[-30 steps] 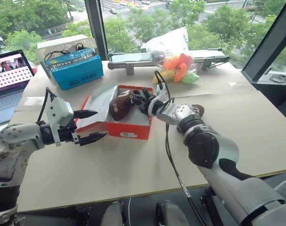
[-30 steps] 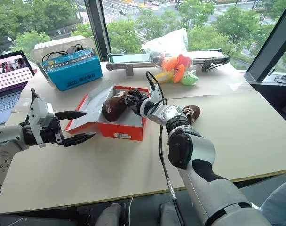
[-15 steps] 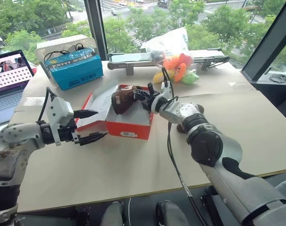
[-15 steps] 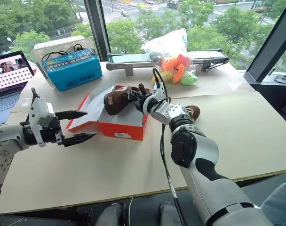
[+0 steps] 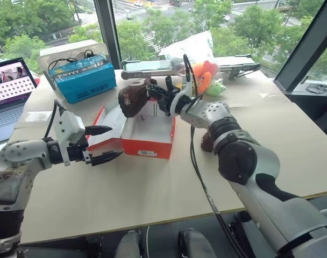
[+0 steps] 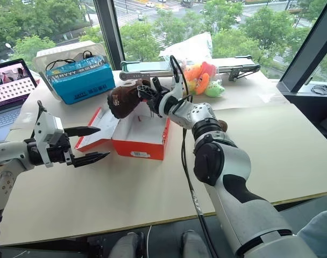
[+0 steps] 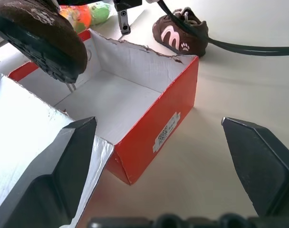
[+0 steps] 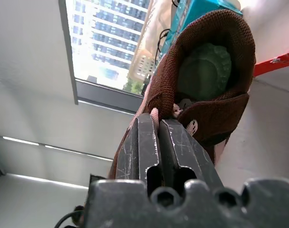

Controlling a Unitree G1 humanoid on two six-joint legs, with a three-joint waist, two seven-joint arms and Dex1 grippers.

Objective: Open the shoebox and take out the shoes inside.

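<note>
Left gripper (image 5: 105, 144): nearest to us, just in front of the shoebox's open lid; we see its two black fingers spread wide with nothing between them.
Shoebox (image 5: 148, 141): red, lid folded out to the left, white inside bare; we take it as our landmark on the table (image 5: 126, 193).
Second shoe (image 7: 181, 35): brown with pale markings, on the table just right of the shoebox, upright.
Right gripper (image 5: 154, 95): above the shoebox's far edge; its fingers are pressed together on the laces of the first shoe.
First shoe (image 5: 133, 99): brown, hanging in the air over the shoebox's far left corner, clear of the box.
Blue box (image 5: 84, 78): beyond the shoebox, to the left.
Plush toys (image 5: 205, 78): beyond the shoebox, to the right.
</note>
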